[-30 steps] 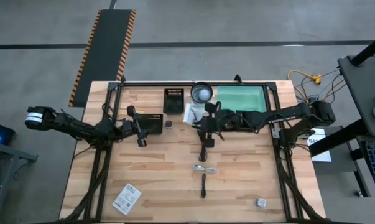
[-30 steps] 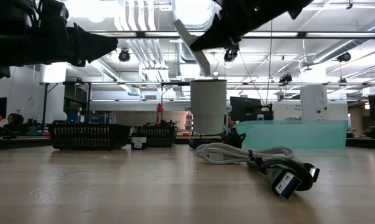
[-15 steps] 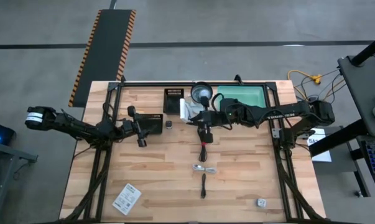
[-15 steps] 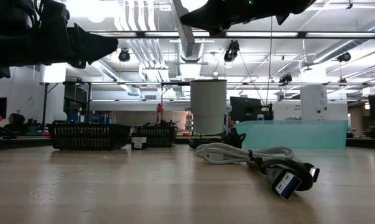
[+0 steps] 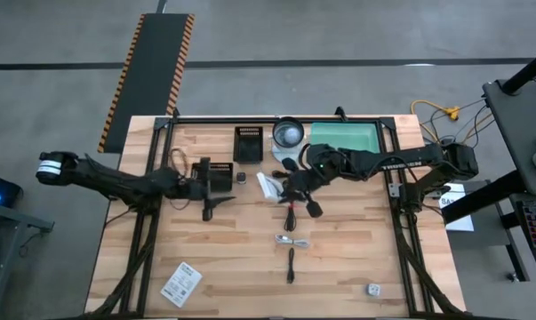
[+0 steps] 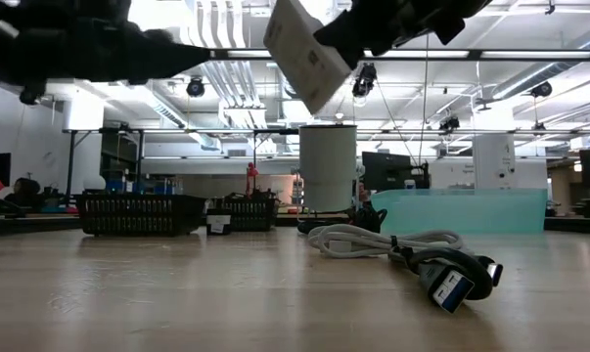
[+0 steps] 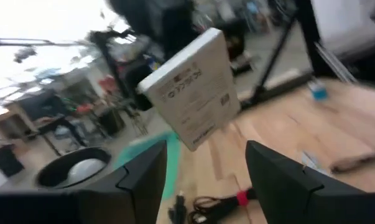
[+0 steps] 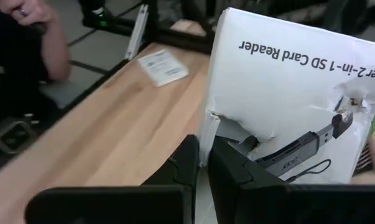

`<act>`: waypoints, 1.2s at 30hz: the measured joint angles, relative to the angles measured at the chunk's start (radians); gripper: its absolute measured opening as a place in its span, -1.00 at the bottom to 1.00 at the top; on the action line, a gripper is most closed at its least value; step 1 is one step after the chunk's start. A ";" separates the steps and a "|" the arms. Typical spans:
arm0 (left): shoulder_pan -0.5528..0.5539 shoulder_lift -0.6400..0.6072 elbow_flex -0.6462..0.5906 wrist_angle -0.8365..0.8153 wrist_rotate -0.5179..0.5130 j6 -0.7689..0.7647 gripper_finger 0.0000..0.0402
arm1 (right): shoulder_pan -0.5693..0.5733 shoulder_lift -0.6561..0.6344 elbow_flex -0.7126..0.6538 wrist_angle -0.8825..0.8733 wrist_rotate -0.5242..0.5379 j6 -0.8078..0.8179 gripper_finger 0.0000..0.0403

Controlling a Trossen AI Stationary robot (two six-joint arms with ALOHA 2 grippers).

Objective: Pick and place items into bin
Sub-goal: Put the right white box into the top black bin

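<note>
My right gripper [image 5: 285, 188] is above the table's middle, shut on a white printed card-reader packet [image 5: 268, 185], which also shows high up in the low view [image 6: 304, 54] and in the left wrist view [image 7: 190, 109]. My left gripper [image 5: 211, 200] is open by a black basket [image 5: 216, 176], pointing toward the packet and touching nothing. Below the packet a black coiled cable [image 5: 290, 216] lies flat on the table. Nearer lie a pale cable [image 5: 292, 241], a short black stick [image 5: 290, 265], a second white packet [image 5: 180, 284] and a small grey bit [image 5: 372, 289]. My right gripper pinches the white packet between its two fingers at the packet's torn edge [image 8: 207, 127]. The fingers [image 8: 227, 168] come at it across that edge. The packet is lifted clear of the table and sits tilted, its printed face [image 6: 299, 49] turned outward.
The green bin [image 5: 343, 140] stands at the far edge, right of a white cylinder [image 5: 288, 133]. A second black basket [image 5: 248, 142] sits at the far edge. A person [image 8: 25, 18] is beyond the table's edge. Bare wood lies left of the near items.
My right gripper has kept the packet in the air, shifted it a little toward the near edge and turned it, so it now shows its face instead of its thin edge in the low view. My left gripper has moved toward the table's right, nearer the packet.
</note>
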 joint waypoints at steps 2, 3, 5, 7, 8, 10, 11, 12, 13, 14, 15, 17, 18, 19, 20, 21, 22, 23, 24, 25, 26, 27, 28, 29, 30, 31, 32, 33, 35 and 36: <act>0.000 0.013 0.063 -0.101 0.000 0.059 0.10 | 0.000 0.000 0.006 -0.046 -0.006 0.042 -0.94; 0.000 0.023 0.089 -0.129 0.000 0.089 0.13 | 0.000 0.000 0.008 -0.063 -0.007 0.063 -0.94; 0.000 0.047 0.125 -0.149 0.000 0.169 0.20 | 0.000 0.000 0.008 -0.075 -0.007 0.108 -0.94; 0.000 0.077 0.153 -0.146 0.000 0.249 0.24 | 0.000 0.000 0.009 -0.089 -0.008 0.139 -0.94; 0.000 0.090 0.165 -0.147 0.001 0.284 0.26 | 0.000 0.000 0.009 -0.096 -0.008 0.144 -0.94; 0.000 0.127 0.190 -0.147 0.002 0.349 0.27 | 0.000 0.000 0.009 -0.113 -0.008 0.146 -0.94; 0.000 0.148 0.203 -0.147 0.003 0.379 0.28 | 0.000 0.000 0.009 -0.119 -0.008 0.146 -0.94; 0.000 0.170 0.216 -0.148 0.004 0.396 0.28 | 0.000 0.000 0.009 -0.122 -0.008 0.146 -0.94; 0.000 0.193 0.233 -0.149 0.010 0.399 0.28 | 0.000 0.000 0.009 -0.127 -0.008 0.146 -0.94; 0.000 0.220 0.252 -0.149 0.027 0.399 0.27 | 0.000 0.000 0.009 -0.133 -0.008 0.147 -0.94; 0.000 0.247 0.272 -0.145 0.041 0.399 0.27 | 0.000 0.000 0.009 -0.136 -0.008 0.153 -0.94; 0.000 0.297 0.310 -0.147 0.060 0.405 0.26 | 0.000 0.000 0.009 -0.144 -0.008 0.158 -0.94; 0.000 0.321 0.330 -0.146 0.061 0.418 0.26 | 0.001 0.000 0.009 -0.148 -0.008 0.158 -0.94; 0.000 0.344 0.348 -0.146 0.061 0.425 0.26 | 0.001 0.000 0.009 -0.154 -0.008 0.158 -0.94; 0.000 0.365 0.364 -0.147 0.061 0.430 0.26 | 0.001 0.000 0.008 -0.164 -0.008 0.159 -0.94; 0.001 0.386 0.382 -0.147 0.059 0.442 0.26 | 0.000 0.000 0.008 -0.172 -0.008 0.159 -0.94; 0.001 0.406 0.399 -0.146 0.059 0.451 0.26 | 0.001 0.000 0.007 -0.179 -0.008 0.161 -0.94; 0.001 0.425 0.416 -0.147 0.057 0.459 0.26 | 0.001 0.000 0.007 -0.187 -0.007 0.161 -0.94; 0.001 0.442 0.432 -0.148 0.055 0.467 0.26 | 0.001 0.000 0.007 -0.195 -0.008 0.159 -0.94; 0.001 0.456 0.446 -0.147 0.055 0.472 0.26 | 0.001 0.000 0.007 -0.202 -0.008 0.156 -0.94; 0.001 0.470 0.457 -0.146 0.055 0.473 0.26 | 0.001 0.000 0.007 -0.209 -0.008 0.155 -0.94; 0.001 0.483 0.470 -0.148 0.055 0.478 0.26 | 0.001 0.000 0.007 -0.216 -0.007 0.153 -0.94; 0.001 0.496 0.482 -0.147 0.055 0.481 0.26 | 0.001 0.000 0.007 -0.218 -0.007 0.152 -0.94; 0.001 0.506 0.489 -0.148 0.054 0.483 0.26 | 0.001 0.000 0.007 -0.218 -0.007 0.152 -0.94; 0.001 0.516 0.498 -0.151 0.050 0.485 0.26 | 0.001 0.000 0.007 -0.218 -0.008 0.151 -0.94; 0.001 0.524 0.507 -0.151 0.040 0.496 0.26 | 0.001 0.000 0.007 -0.218 -0.008 0.149 -0.94; 0.001 0.528 0.511 -0.149 0.025 0.509 0.26 | 0.001 0.000 0.007 -0.219 -0.008 0.150 -0.94; 0.001 0.534 0.513 -0.148 0.018 0.526 0.26 | 0.001 0.000 0.007 -0.219 -0.007 0.149 -0.94; 0.001 0.541 0.517 -0.150 0.004 0.533 0.26 | 0.001 0.000 0.007 -0.220 -0.007 0.145 -0.94; 0.001 0.543 0.517 -0.155 0.001 0.533 0.26 | 0.001 0.000 0.007 -0.222 -0.007 0.144 -0.94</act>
